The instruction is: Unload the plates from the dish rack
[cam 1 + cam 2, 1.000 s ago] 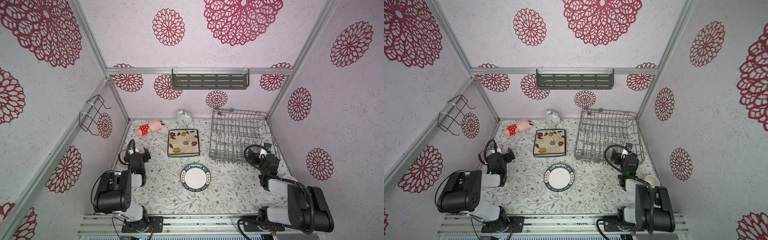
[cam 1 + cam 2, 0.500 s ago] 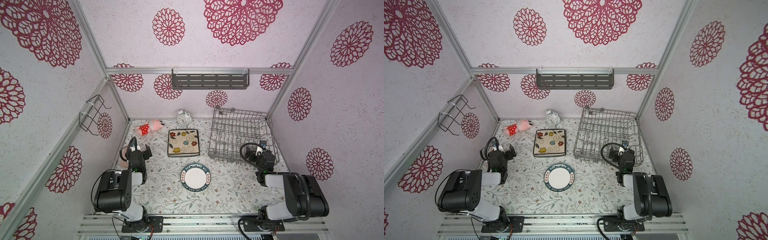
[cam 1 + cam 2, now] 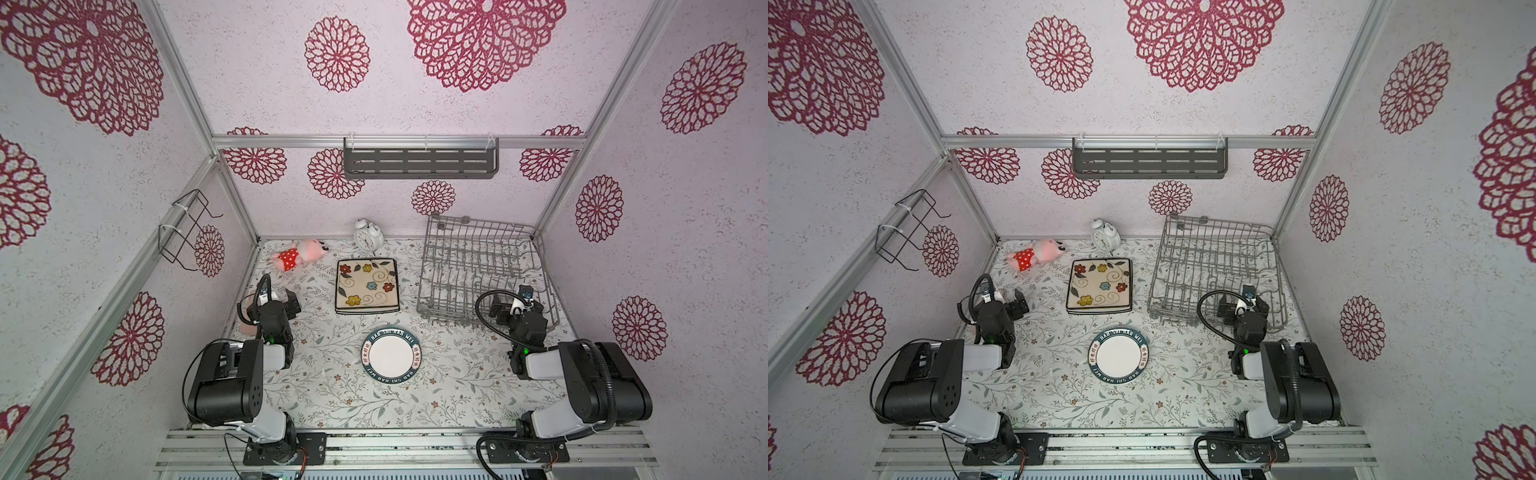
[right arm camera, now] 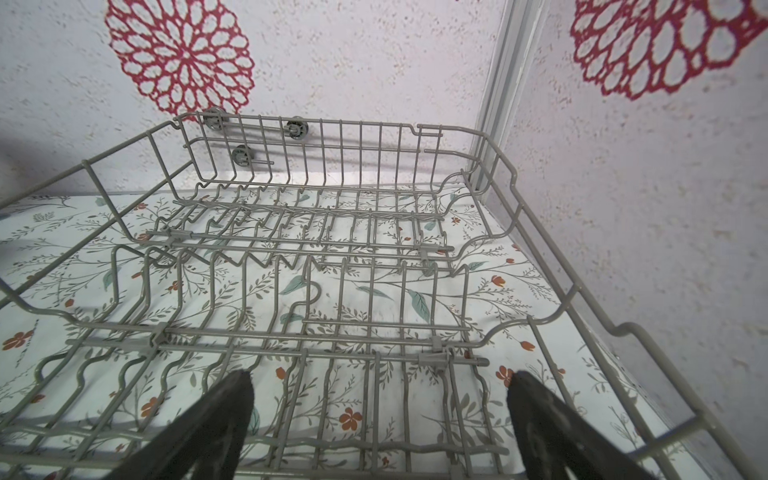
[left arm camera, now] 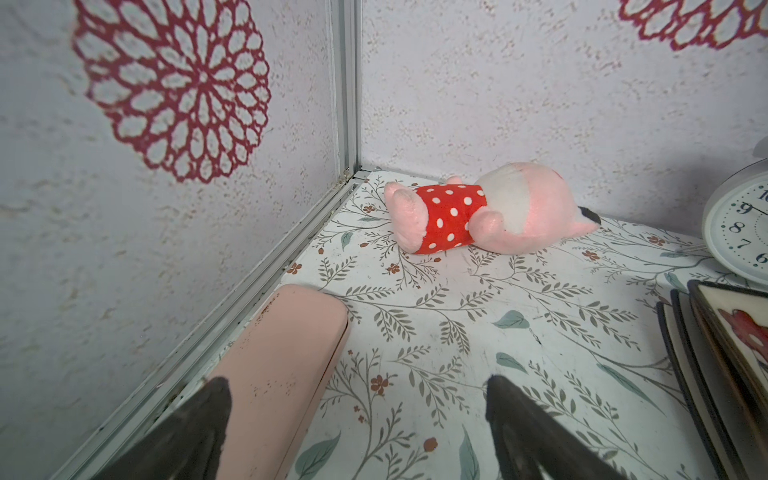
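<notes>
The dish rack [image 3: 478,266] [image 3: 1212,266], a grey wire basket, stands at the back right; in the right wrist view the rack [image 4: 332,208] shows only bare tines. A stack of square plates [image 3: 365,284] [image 3: 1099,286] with a flower-painted one on top lies flat mid-table, and its edge [image 5: 727,353] shows in the left wrist view. A round white plate with a teal rim [image 3: 390,359] [image 3: 1118,356] lies nearer the front. My right gripper [image 3: 517,306] [image 3: 1243,307] [image 4: 380,378] hangs open over the rack's near edge. My left gripper [image 3: 276,297] [image 3: 1007,298] [image 5: 355,386] is open left of the stack.
A pink plush toy [image 3: 297,257] [image 5: 478,212] and a white alarm clock [image 3: 368,237] [image 5: 739,224] lie by the back wall. A flat pink block [image 5: 282,365] rests along the left wall. A dark slotted shelf [image 3: 419,160] and a black wire holder [image 3: 187,232] hang on the walls.
My right gripper has turned a little but barely moved, still over the rack's near edge. My left gripper has crept slightly toward the back. Plates and rack have stayed put.
</notes>
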Robot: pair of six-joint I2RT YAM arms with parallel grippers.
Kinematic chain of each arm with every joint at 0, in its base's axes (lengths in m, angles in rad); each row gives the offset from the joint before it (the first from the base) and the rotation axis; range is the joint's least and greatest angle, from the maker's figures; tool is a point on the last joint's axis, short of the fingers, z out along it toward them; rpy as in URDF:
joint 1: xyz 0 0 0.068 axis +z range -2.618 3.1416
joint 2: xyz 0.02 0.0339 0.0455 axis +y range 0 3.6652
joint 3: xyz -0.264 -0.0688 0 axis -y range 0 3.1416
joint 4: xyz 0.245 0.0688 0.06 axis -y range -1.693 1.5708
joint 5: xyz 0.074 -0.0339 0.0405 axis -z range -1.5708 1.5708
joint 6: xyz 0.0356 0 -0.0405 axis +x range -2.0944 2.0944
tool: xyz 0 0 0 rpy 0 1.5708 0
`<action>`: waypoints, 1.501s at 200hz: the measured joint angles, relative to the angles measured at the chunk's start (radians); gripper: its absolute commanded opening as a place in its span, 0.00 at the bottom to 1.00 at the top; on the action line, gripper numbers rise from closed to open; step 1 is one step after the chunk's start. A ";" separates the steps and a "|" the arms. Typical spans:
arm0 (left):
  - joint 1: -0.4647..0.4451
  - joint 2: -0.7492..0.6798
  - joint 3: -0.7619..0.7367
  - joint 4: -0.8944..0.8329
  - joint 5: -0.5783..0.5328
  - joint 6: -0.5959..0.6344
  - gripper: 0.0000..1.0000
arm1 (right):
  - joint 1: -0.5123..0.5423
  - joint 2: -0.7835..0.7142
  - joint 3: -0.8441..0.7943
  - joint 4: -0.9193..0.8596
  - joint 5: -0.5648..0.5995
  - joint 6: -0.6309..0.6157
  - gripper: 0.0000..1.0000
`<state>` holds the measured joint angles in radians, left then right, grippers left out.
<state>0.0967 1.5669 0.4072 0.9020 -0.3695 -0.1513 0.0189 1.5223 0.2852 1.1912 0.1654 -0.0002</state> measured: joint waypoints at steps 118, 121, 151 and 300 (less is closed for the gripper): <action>-0.047 0.000 -0.012 0.053 -0.067 0.020 0.97 | 0.000 0.000 -0.002 0.004 0.008 0.000 0.99; -0.047 0.000 -0.012 0.054 -0.067 0.021 0.97 | 0.000 0.000 -0.002 0.004 0.008 0.000 0.99; -0.038 0.000 -0.008 0.043 -0.053 0.019 0.97 | 0.000 0.000 -0.002 0.004 0.010 0.000 0.99; -0.009 0.000 -0.005 0.024 -0.005 0.012 0.97 | 0.000 0.001 -0.002 0.005 0.014 0.000 0.99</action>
<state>0.0875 1.5669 0.4019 0.9260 -0.3748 -0.1394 0.0189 1.5234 0.2836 1.1965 0.1791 0.0002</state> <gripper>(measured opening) 0.975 0.989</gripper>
